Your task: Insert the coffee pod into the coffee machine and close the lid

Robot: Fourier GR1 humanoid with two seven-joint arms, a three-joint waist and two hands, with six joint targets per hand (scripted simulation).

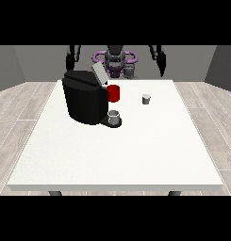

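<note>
On the counter: reach hand at view's right, fingers unclear, not yet over coffee pod; grasp upright before open-lidded coffee machine.

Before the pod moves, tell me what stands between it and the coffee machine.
Nothing visible on the bare table between the coffee pod and the coffee machine. The red pod holder stands beside the machine's open lid, just off that line.
</note>
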